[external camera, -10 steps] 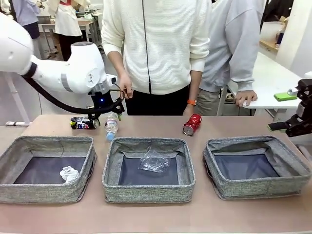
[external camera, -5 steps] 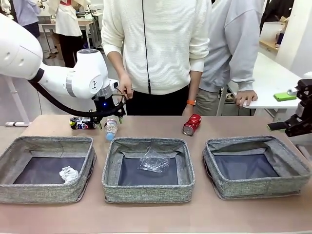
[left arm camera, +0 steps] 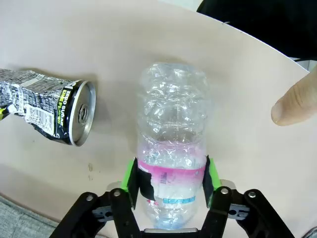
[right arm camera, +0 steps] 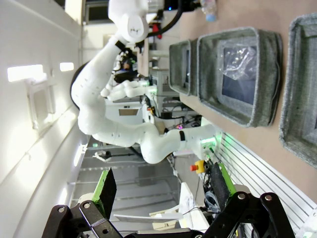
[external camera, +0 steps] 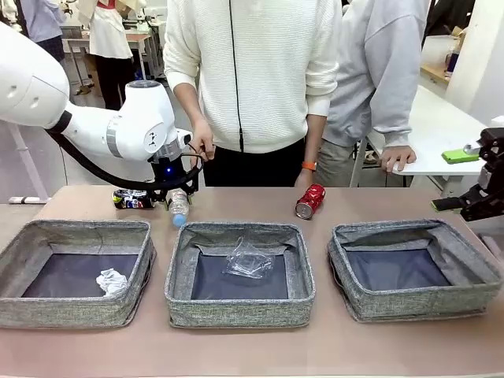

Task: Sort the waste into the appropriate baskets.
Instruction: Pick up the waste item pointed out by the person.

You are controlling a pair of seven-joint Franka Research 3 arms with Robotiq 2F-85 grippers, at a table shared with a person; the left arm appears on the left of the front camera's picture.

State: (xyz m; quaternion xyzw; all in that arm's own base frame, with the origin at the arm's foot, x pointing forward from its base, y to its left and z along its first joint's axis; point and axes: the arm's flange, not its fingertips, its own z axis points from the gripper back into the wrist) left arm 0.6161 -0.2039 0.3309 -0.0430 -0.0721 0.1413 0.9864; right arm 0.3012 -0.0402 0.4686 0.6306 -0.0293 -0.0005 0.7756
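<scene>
My left gripper [external camera: 178,191] [left arm camera: 171,184] is shut on the clear plastic bottle [external camera: 179,205] [left arm camera: 172,129], which lies on the table at the far side; the green pads press its labelled lower part. A crushed dark blue can [external camera: 132,199] [left arm camera: 48,107] lies just beside it. Farther right lies a crushed red can [external camera: 310,201]. Three grey baskets stand in a row: the left one [external camera: 79,311] holds a white paper wad [external camera: 112,281], the middle one [external camera: 236,309] a crumpled clear cup [external camera: 250,260], and the right one [external camera: 417,303] holds nothing. My right gripper [external camera: 472,206] [right arm camera: 163,183] hovers open at the table's right edge.
Two people stand at the far side. One hand [external camera: 202,146] hangs close to my left gripper, its fingertip [left arm camera: 293,106] near the bottle. Another hand [external camera: 396,157] rests on a white side table with a green object [external camera: 461,155].
My left gripper shifted slightly right and down over the bottle, then closed on it. The right arm has not moved.
</scene>
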